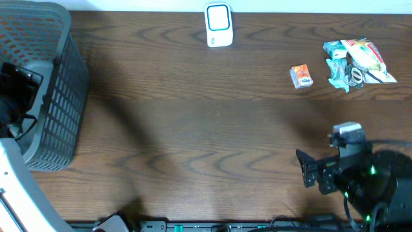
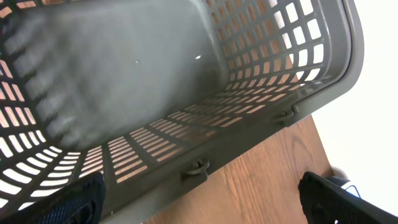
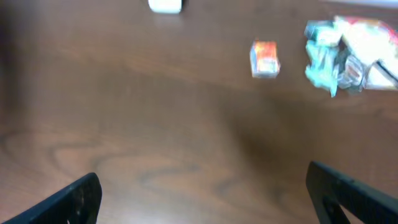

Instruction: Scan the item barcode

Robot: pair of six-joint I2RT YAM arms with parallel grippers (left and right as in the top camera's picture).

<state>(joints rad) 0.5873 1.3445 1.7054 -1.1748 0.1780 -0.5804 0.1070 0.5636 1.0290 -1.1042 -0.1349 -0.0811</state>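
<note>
- A grey plastic lattice basket [image 1: 61, 77] stands at the left end of the dark brown wood-grain table [image 1: 193, 129]. Its slotted walls and smooth floor fill the left wrist view. No label or writing shows on it.
- The left pincer [image 2: 205, 208] hangs over the basket's right side. Its two black fingers [image 2: 84, 202] are spread to the outer corners of the wrist view, with nothing between them.
- A white scanner [image 1: 219, 26], a rounded-rectangular block with a blue-outlined panel on its face, sits at the middle of the table's far edge. It is well apart from everything else. Any writing on the panel is too small to read.
- A small orange box [image 1: 300, 76] lies flat on the table towards the right, just beside the heap further right but not touching it. It has a pale printed patch on top. The print is too small in the overhead view and too blurred in the right wrist view to read.
- The right pincer [image 1: 304, 168] hovers over bare wood at the near right, well apart from the box. Its jaws are wide apart and empty, and it points towards the table's left.
- A heap of packets [image 1: 357, 62] lies near the far right corner. It has crinkled teal wrappers and a white pack with red and yellow print, all overlapping. No brand name or barcode can be made out.
</note>
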